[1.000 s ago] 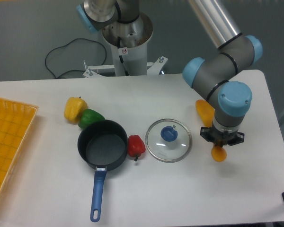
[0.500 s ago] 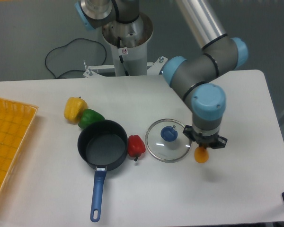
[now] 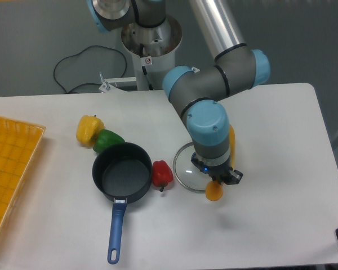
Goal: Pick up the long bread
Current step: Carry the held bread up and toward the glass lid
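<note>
— Orange shows at two places around my wrist: is that the long bread [image 3: 214, 191]?

— It is. One rounded end pokes out below my claw [image 3: 216, 179], on the near side, and a slim strip of the same orange runs up along the right of my wrist. The middle of the loaf is hidden behind the wrist, so I judge it one piece running near to far through the claw.

— So you have it?

— I judge so. My claw is clenched on the bread, though the fingers themselves are mostly covered by the wrist. The near end seems to hang above the table [image 3: 281, 225] rather than rest on it, with a faint shadow beneath, so the pick looks done or very nearly so.

— Where does that put you in the scene?

— Over the right edge of the glass lid [image 3: 185, 169], which my arm largely covers. The red pepper [image 3: 162, 174] and the black pan [image 3: 122, 180] sit to the left of it, well apart from the bread.

— What is left?

— Little, as I read it: keep the grip firm and hold the loaf clear of the lid and table.
</note>
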You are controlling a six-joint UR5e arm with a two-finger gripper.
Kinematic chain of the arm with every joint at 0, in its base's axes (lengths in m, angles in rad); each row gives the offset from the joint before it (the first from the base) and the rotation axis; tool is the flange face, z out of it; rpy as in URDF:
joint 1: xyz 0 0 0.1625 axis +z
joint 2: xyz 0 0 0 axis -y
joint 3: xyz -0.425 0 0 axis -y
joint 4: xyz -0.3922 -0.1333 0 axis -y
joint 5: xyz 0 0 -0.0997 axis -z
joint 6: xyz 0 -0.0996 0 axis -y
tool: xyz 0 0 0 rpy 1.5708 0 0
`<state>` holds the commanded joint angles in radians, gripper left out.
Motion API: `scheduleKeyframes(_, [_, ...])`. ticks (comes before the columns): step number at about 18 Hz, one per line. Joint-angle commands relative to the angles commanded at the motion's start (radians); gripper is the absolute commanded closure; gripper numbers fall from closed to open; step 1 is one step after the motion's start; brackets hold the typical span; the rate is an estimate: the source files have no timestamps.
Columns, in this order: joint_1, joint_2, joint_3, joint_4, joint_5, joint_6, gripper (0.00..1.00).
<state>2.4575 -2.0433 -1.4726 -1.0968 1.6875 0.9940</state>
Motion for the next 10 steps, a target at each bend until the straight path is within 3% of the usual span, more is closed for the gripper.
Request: scheduleKeyframes(10, [-0.002, 0.006, -0.005, -0.002, -0.048, -0.002, 0.92])
